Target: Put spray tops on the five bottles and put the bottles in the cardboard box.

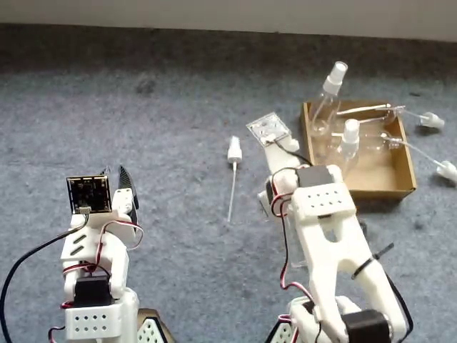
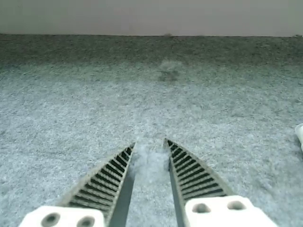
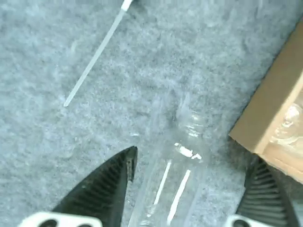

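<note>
Bottles (image 1: 344, 148) lie in the cardboard box (image 1: 373, 191) on grey carpet (image 1: 178, 107) below a pale wall (image 1: 214, 10); only the right jaws open.

The left gripper (image 2: 149, 143) hangs low over the grey, felt-like tabletop (image 2: 71, 104), its ribbed fingers (image 2: 113, 175) a little apart with nothing between them. Straight ahead of it lies a faint dark smudge (image 2: 168, 71), and beyond that a pale wall (image 2: 151, 16). Off to one side, a small white piece (image 2: 299, 135) is too cut off to identify.
</note>
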`<action>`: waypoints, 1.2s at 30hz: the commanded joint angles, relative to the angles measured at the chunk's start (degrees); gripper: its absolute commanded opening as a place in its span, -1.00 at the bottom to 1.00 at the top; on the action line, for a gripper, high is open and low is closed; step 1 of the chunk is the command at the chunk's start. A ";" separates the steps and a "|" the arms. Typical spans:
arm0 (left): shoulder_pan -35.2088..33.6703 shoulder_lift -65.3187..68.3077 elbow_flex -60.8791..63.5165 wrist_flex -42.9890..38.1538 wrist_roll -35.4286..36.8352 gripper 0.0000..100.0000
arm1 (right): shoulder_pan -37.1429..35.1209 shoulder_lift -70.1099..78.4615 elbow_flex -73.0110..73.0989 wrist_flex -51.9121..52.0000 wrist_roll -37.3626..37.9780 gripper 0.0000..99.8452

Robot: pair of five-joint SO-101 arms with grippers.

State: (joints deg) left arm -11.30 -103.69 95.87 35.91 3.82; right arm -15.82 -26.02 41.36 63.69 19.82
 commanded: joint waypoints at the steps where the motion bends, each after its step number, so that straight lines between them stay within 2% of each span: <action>1: 1.01 -0.13 1.19 -1.14 -0.53 -0.89 | -0.31 -11.30 7.69 -2.15 -0.79 -0.38; 8: 1.01 -0.13 1.19 -1.14 -0.53 -0.89 | 0.48 -7.96 14.55 -5.58 -1.32 -0.39; 13: 1.01 -0.13 1.19 -1.14 -0.53 -0.89 | 2.68 1.36 10.33 -7.52 -3.69 -0.39; 20: 1.01 -0.13 1.19 -1.14 -0.53 -0.89 | 2.77 11.12 2.68 -7.52 -4.04 -0.54; 36: 1.10 -0.13 1.19 -1.14 -0.53 -0.89 | 2.51 17.01 -1.54 -7.16 -3.78 -0.55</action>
State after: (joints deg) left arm -11.21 -103.69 95.87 35.91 3.82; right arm -13.71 -8.97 42.68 57.01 16.31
